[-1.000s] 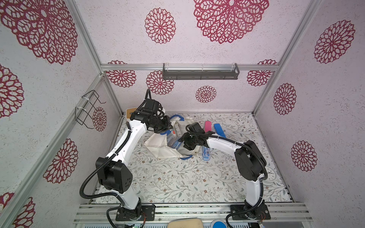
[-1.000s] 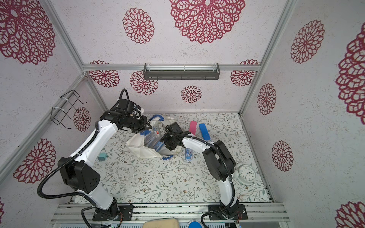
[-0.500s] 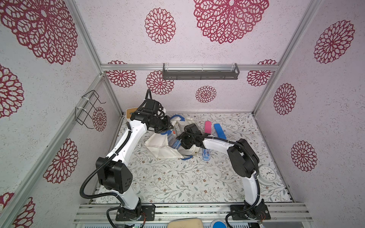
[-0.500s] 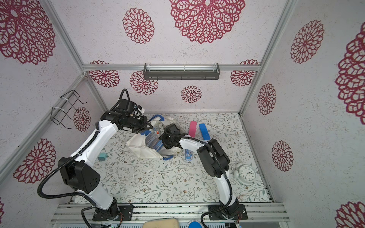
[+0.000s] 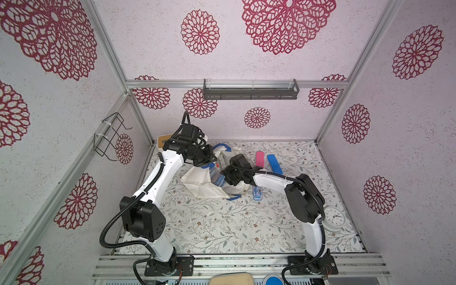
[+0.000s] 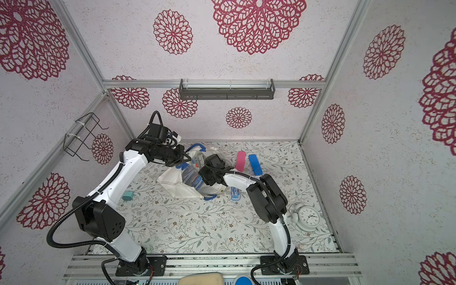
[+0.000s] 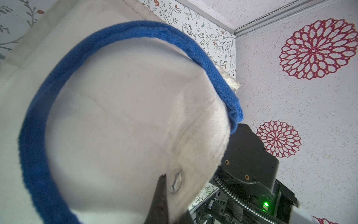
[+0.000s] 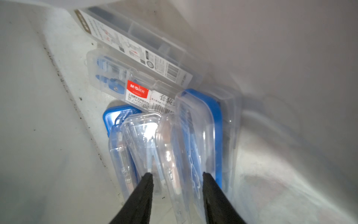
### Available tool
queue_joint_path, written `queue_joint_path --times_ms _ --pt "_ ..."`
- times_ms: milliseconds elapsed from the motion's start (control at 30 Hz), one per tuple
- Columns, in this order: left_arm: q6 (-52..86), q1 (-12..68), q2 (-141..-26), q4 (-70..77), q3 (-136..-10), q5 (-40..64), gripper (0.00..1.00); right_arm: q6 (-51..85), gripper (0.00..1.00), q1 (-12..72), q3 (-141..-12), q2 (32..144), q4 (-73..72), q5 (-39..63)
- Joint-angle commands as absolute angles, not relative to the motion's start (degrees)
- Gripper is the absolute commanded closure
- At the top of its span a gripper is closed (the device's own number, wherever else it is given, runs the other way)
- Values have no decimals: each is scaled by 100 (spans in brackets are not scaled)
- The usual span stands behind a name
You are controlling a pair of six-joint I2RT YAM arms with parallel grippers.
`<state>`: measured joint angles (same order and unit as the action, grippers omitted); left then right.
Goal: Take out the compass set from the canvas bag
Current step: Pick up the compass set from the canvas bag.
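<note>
The cream canvas bag (image 5: 204, 187) with blue handles lies at the back middle of the table, its mouth lifted. My left gripper (image 5: 209, 158) is shut on the bag's upper edge; in the left wrist view one finger (image 7: 159, 195) pinches the cloth (image 7: 116, 116) below the blue handle (image 7: 34, 155). My right gripper (image 8: 177, 175) reaches inside the bag, jaws apart. A clear compass set case with a blue back (image 8: 195, 139) stands between its fingertips. More clear cases (image 8: 124, 77) lie stacked deeper in. In both top views these cases (image 6: 191, 176) show through the mouth.
Another compass set case (image 5: 257, 193) lies on the table right of the bag. A pink case (image 5: 259, 159) and a blue case (image 5: 274, 164) sit behind it. A white clock (image 5: 334, 218) stands front right, a teal item (image 6: 127, 196) on the left, a tan-topped box (image 5: 164, 142) in the back left corner.
My right gripper has pushed further into the bag's mouth and its jaws have narrowed around the case. The left gripper keeps its hold and has not moved.
</note>
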<state>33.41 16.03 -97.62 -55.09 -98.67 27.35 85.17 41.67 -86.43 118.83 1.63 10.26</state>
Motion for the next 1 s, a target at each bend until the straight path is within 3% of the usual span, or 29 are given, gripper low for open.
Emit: queue_joint_path --times_ms 0,233,533,967 --pt "3270 1662 -9668 -5470 -10035 2991 100 8587 54 4157 -8884 11819 160 993" --pt "3258 1666 -9668 -5503 -10057 2978 100 8268 49 4123 -8879 11667 721 750" --pt "3237 1662 -9672 -5526 -10079 2945 100 8051 62 4017 -8692 11710 852 729" --pt "3235 1666 -9649 -5577 -10123 2969 100 8077 59 3999 -8904 12211 457 954"
